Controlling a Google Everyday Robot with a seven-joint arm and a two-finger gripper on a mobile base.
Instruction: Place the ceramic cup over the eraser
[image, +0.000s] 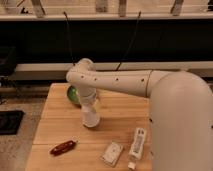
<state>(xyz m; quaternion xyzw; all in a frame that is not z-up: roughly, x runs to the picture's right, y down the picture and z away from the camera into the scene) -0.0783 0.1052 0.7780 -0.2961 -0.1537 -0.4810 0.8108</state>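
Note:
My arm reaches in from the right and bends down over the wooden table (60, 127). My gripper (89, 106) points straight down at the table's middle left and is opening. I cannot make out the cup. The black eraser does not show; it is hidden or out of view.
A green bowl (73, 94) sits just behind and left of the gripper. A red oblong object (63, 146) lies at the front left. A flat white card (112, 153) and a long white remote-like stick (137, 142) lie at the front right.

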